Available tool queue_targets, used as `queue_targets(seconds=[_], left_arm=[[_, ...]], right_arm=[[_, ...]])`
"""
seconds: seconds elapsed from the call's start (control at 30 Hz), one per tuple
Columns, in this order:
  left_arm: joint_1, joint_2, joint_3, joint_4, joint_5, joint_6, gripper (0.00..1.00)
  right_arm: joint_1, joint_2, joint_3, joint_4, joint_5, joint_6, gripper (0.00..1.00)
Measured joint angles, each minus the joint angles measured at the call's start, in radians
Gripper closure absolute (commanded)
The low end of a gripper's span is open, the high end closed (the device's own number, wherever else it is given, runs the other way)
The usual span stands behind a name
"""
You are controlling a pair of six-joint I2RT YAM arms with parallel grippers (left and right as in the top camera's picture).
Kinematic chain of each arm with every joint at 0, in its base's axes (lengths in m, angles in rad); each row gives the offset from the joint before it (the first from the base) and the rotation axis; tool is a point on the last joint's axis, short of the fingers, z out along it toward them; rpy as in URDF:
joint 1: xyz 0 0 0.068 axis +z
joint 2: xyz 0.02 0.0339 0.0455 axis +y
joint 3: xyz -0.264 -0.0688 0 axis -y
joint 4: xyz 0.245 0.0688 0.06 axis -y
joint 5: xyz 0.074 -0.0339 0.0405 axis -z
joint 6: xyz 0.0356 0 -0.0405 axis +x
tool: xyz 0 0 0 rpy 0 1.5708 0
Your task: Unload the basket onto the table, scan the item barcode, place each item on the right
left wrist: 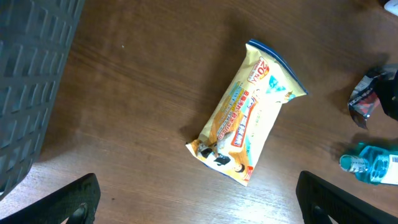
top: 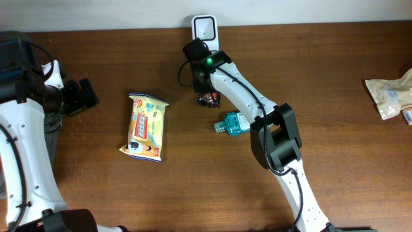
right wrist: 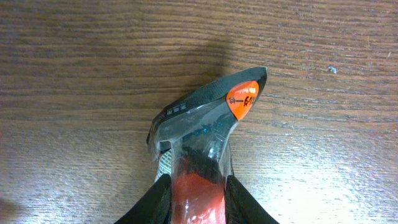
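- R gripper (right wrist: 198, 200): jaws drawn in tight on a dark pkt (right wrist: 205, 124). One finger (right wrist: 152, 205) presses each side of its lower end, and the pkt fills the narrow gap.
- Pkt: dark/clear wrapper, red inside, w/ a round orange sticker (right wrist: 243, 98) in black print at its top corner.
- Its tip points away from the wrist over the wood table (right wrist: 74, 74), w/ a shadow beside it. Can't tell if it touches the tabletop or hangs just above.
- Overhead view: pkt is at far-centre of the table, just near of the white scanner (top: 204, 27) on the far edge. The two look apart.
- R arm (top: 248, 96) reaches diagonally from near-right up to that spot, w/ a green light lit by the wrist.
- L gripper (left wrist: 198, 180): jaws spread as wide as they go, nothing between them, holding nothing. It's at the left side of the table, well apart from the pkt.
- Yellow snack bag (left wrist: 249, 118) w/ a blue end seam lies flat left of centre, between L gripper & the pkt. Nothing touches it.
- Blue bottle (top: 233, 122) lies on its side just near-right of the pkt, cap end to the left, partly under R arm.
- Beige bag (top: 388, 95) is at the far-right edge, well apart from the rest.
- Grey ribbed wall (left wrist: 31, 81) fills the left edge of the L wrist view.
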Motion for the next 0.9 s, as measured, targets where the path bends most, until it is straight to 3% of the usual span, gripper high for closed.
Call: queue_targets(seconds=[0.13,0.2,0.27,0.47,0.7,0.9], left_arm=[[0.0,0.0,0.0,0.0,0.0,0.0,0.01],[0.0,0.0,0.0,0.0,0.0,0.0,0.01],[0.0,0.0,0.0,0.0,0.0,0.0,0.01],[0.0,0.0,0.0,0.0,0.0,0.0,0.01],[0.0,0.0,0.0,0.0,0.0,0.0,0.01],[0.0,0.0,0.0,0.0,0.0,0.0,0.01]], right_arm=[[0.0,0.0,0.0,0.001,0.001,-0.01,0.51],[0.0,0.0,0.0,0.008,0.003,-0.011,0.51],[0.0,0.0,0.0,0.011,0.004,-0.013,0.57],[0.0,0.028,0.0,0.011,0.004,-0.014,0.58],[0.0,0.039,0.01,0.026,0.009,-0.013,0.87],[0.0,0.039,0.034,0.025,0.031,-0.022,0.87]])
